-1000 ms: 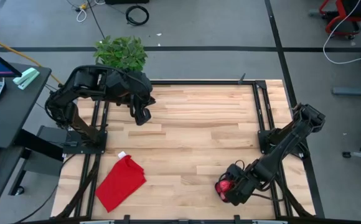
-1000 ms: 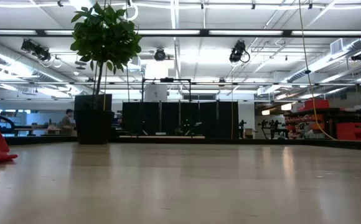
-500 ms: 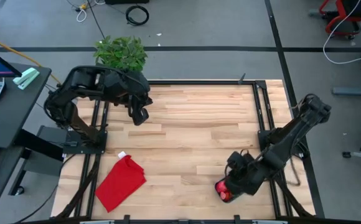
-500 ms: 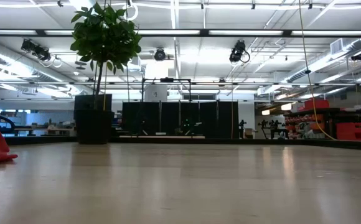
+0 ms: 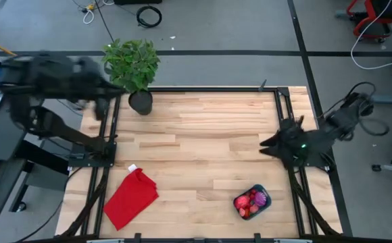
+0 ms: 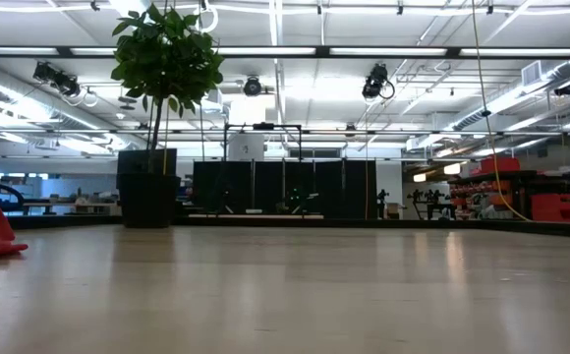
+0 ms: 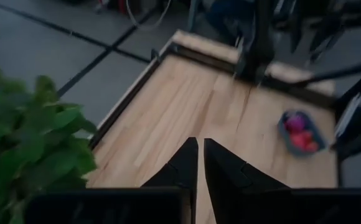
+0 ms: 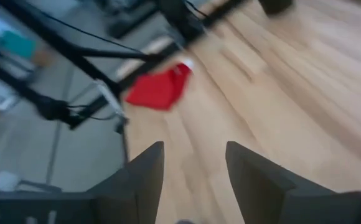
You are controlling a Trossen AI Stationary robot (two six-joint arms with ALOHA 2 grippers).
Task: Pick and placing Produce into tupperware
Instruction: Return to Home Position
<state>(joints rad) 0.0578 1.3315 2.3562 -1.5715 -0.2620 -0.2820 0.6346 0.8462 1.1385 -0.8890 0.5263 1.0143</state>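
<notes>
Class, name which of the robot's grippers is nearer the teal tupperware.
Right. The right gripper hangs over the table's right edge, just behind the tupperware; the left gripper is off the far left corner, beside the plant.

The high camera looks straight down on the whole pale wooden worktop (image 5: 203,148). The low one sits at board level, facing the leafy green potted plant (image 6: 162,59) at 11 o'clock. The left wrist camera looks from afar toward the teal-blue plastic tub (image 5: 265,194) at 5 o'clock, and the right wrist camera looks toward the flat red cloth (image 8: 159,87) at 7 o'clock.
</notes>
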